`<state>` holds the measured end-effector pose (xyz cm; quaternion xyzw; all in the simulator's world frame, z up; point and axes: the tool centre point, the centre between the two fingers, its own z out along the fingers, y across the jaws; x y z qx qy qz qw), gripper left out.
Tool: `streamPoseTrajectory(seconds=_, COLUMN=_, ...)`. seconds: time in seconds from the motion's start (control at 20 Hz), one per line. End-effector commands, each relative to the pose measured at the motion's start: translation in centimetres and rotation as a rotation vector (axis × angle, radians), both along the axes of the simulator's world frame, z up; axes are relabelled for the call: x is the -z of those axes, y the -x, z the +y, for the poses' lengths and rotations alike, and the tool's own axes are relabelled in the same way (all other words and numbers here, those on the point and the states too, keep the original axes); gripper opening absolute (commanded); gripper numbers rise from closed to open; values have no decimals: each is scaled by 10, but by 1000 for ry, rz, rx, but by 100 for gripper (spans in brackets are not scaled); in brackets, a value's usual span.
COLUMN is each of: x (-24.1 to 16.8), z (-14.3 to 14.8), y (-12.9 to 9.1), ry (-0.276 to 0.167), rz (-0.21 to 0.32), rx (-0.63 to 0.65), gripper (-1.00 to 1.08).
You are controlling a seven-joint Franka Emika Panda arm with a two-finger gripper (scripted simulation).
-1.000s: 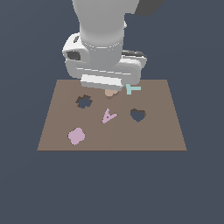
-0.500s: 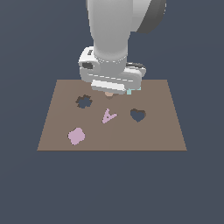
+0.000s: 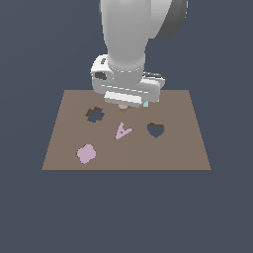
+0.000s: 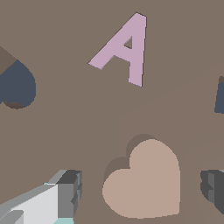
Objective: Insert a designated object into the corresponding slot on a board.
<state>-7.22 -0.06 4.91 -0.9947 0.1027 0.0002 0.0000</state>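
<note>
While my pincer (image 4: 142, 188) hangs low over the board (image 3: 188, 148), its fingers (image 4: 65, 192) stand wide apart on either side of the heart (image 4: 146, 181), gripping nothing. In the wrist view the heart lies flat on the board between the two fingertips, with a gap on each side. It's a small flat peach-tan piece, two rounded lobes and a blunt point, with a thin shadow along its edge. In the exterior view only a sliver of it (image 3: 123, 106) shows under my hand, near the board's far edge.

The heart slot (image 3: 155, 130) is a dark cutout toward the exterior view's right, well apart from the piece, nothing in it; the wrist view catches it too (image 4: 17, 87). A flower slot (image 3: 94, 114) sits toward the exterior view's left. A pink A (image 3: 121, 131) lies between the two slots, and a pink flower piece (image 3: 86, 153) lies nearer the front left corner. A bit of teal piece (image 3: 146, 104) peeks out beside my hand.
</note>
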Motion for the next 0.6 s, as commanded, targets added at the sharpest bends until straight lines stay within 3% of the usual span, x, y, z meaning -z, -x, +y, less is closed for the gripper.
streamPoseTrajectory(seconds=0.0, x=0, z=0, y=0, ry=0, rz=0, rx=0, gripper=100)
streamPoseTrajectory(seconds=0.55, x=19, z=0, y=0, ry=0, rz=0, rx=-1, gripper=100)
